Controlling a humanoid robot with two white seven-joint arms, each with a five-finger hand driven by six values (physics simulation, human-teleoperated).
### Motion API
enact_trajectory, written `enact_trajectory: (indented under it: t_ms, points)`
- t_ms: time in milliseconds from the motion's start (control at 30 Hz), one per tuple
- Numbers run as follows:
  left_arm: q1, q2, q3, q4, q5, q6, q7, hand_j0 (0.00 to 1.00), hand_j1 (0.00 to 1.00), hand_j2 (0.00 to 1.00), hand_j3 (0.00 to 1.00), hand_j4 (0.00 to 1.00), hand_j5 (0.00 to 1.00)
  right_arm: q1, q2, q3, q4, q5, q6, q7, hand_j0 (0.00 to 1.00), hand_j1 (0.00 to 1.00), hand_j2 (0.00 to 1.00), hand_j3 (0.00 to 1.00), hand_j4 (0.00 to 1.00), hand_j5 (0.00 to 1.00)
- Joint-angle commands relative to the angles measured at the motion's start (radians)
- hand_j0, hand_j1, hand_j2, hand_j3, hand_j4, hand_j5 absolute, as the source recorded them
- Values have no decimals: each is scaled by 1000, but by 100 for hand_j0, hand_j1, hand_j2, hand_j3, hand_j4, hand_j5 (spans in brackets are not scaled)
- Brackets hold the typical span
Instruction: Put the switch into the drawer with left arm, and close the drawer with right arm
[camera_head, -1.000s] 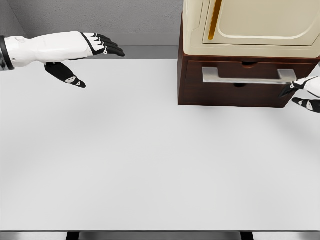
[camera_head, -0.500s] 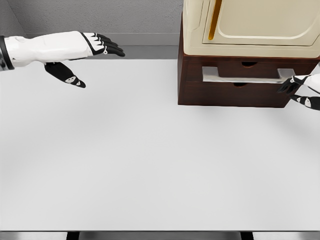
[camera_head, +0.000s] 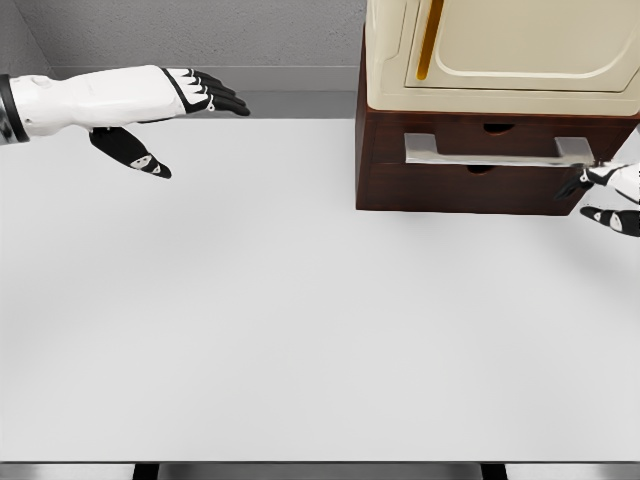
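The dark brown drawer unit stands at the back right of the white table, under a cream appliance. Its drawer front with the long silver handle sits flush with the cabinet. My right hand is at the right edge, just in front of and below the handle's right end, its fingers spread and holding nothing. Far from the drawer, my left hand hovers over the table's back left, flat with fingers extended, empty. No switch is visible.
The white table fills most of the view. A grey wall runs behind it. The cream appliance atop the drawer unit has an orange strip on its front.
The drawer front went back into the cabinet and now sits flush. My right hand has drawn slightly away from the handle's right end. The left arm barely moved.
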Motion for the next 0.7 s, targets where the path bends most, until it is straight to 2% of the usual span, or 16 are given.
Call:
enact_trajectory:
  t_ms: [0,100,133,167,233,267,400,667]
  points:
    - [0,0,0,0,6,3,1,100,100,100,100,100,100,3,-3,-4,-22,61,-16,1,57,57,57,57,57,57]
    - [6,2,-1,0,6,3,1,100,100,100,100,100,100,75,-6,-20,-106,61,-16,1,58,58,58,58,58,58]
    - [15,2,-3,0,6,3,1,100,100,100,100,100,100,81,-16,-20,-120,61,-16,1,63,63,63,63,63,63]
    - [20,2,-3,2,6,3,1,100,100,100,100,100,100,83,-16,-20,-129,60,-16,1,69,69,69,69,69,69]
    - [40,5,-6,2,6,3,1,100,100,100,100,100,100,109,-16,-16,-183,60,-16,1,95,95,95,95,95,95]
    - [49,13,-6,2,6,3,1,100,100,100,100,100,100,126,-17,-16,-208,60,-16,1,100,100,100,100,100,100]
    - [52,16,-10,-3,5,3,1,100,100,100,100,100,100,133,-17,13,-224,61,-16,1,100,100,100,100,100,100]
    - [55,17,-10,0,5,3,1,100,100,100,100,100,100,133,-16,15,-224,61,-16,1,100,100,100,100,100,100]
